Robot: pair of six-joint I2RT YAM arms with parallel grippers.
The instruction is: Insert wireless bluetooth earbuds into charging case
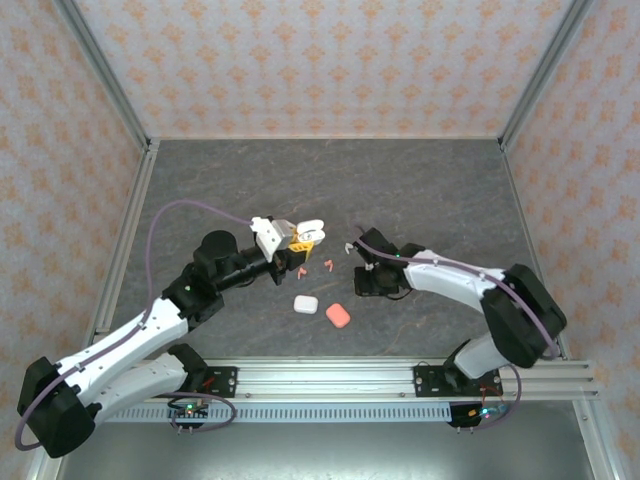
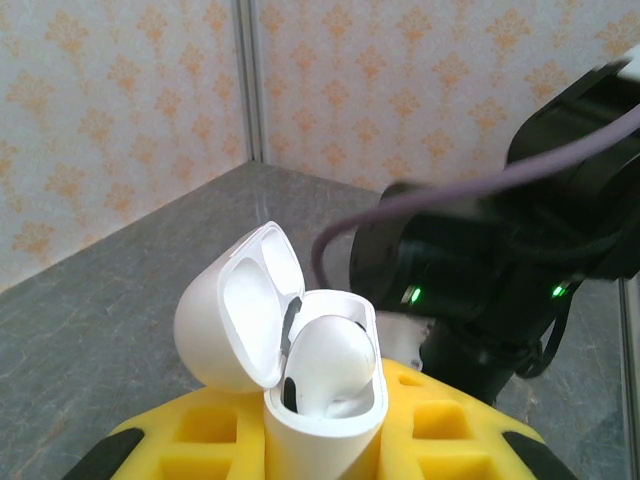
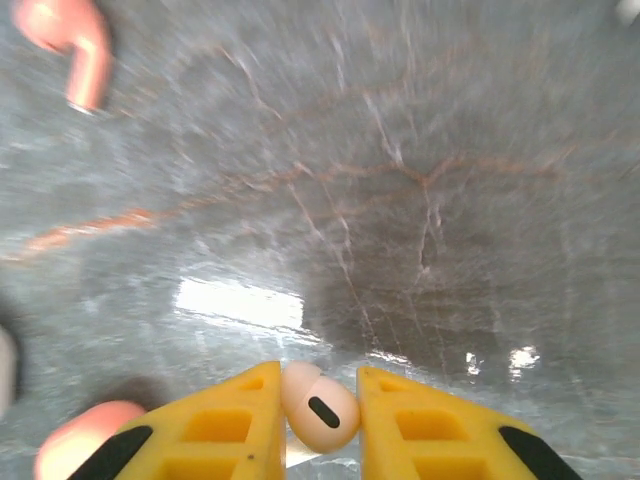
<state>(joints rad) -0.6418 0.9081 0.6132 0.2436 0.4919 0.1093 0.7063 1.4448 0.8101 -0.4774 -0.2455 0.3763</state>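
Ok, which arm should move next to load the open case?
Right, I'd say: the right fingers pinch a white earbud, while the left fingers hold the open case upright, lid back, best held steady as the target.

Worktop [image 1: 420, 190]: dark grey stone-look slab with pale veining and a few patches of glare.

Closed white case [image 1: 305, 303] lies flat toward the near edge, roughly midway between the left and right edges. Salmon-pink case [image 1: 338, 315] is just to its right, slightly closer to the near edge, not touching.

Salmon-pink earbud [image 1: 303, 270] lies loose a little farther in. Second salmon-pink earbud [image 1: 326, 265] lies near it, apart.
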